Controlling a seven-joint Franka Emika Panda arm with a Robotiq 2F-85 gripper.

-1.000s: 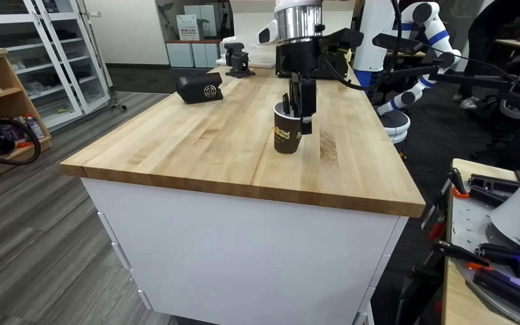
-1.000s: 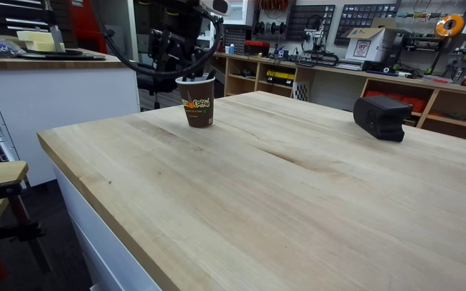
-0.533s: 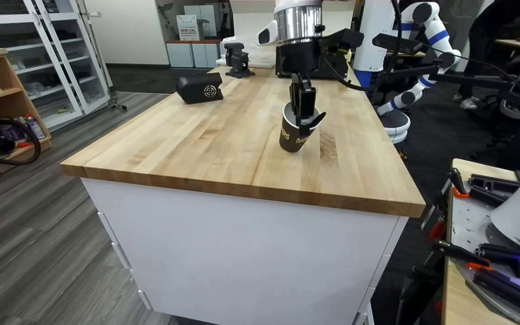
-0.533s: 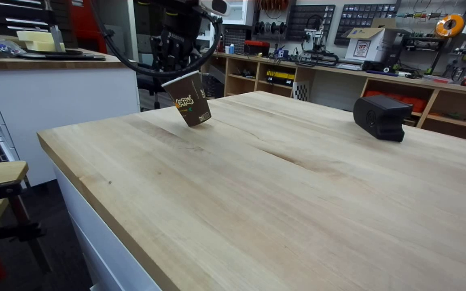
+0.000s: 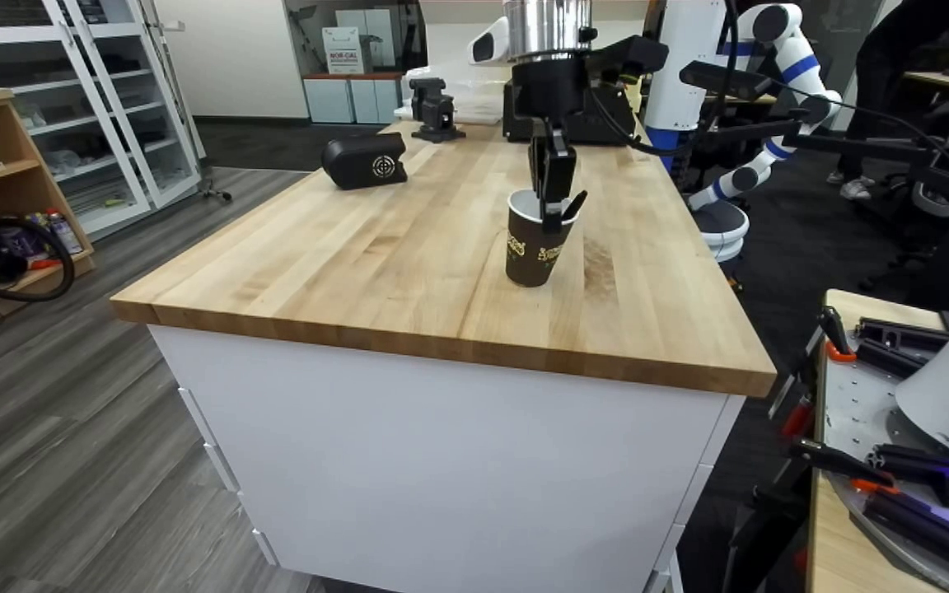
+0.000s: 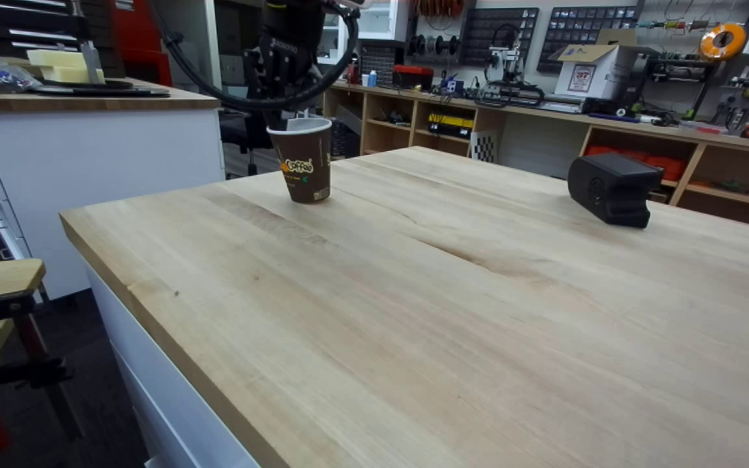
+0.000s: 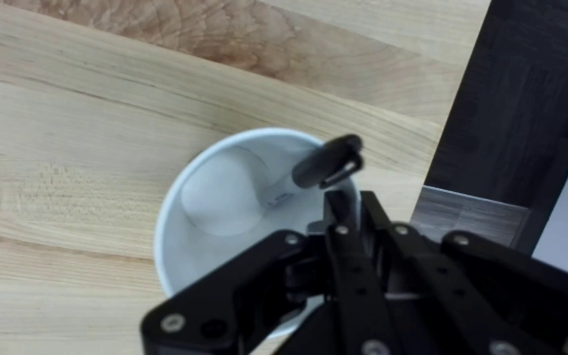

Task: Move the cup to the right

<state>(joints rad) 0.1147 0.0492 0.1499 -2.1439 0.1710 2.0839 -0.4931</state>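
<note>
Pinching off-centre, we have the end effector [image 7: 353, 198] clamped on the cup [image 5: 531, 251] at one side of its rim; axis leans slightly toward the grip, base on or just above the desk [image 5: 343, 268], unclear which.

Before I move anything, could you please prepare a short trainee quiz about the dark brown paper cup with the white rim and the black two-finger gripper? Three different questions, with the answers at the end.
1. Choose: how does the black two-finger gripper hold the dark brown paper cup with a white rim?
A) under its base
B) at its rim, one finger inside, one outside
C) around its whole body

2. True or false: the cup lies flat on its side.

3. Short answer: what pokes out of the cup's mouth?

Key:
1. B.
2. False; it is near upright, tilted slightly.
3. A dark, slim stick.
</note>
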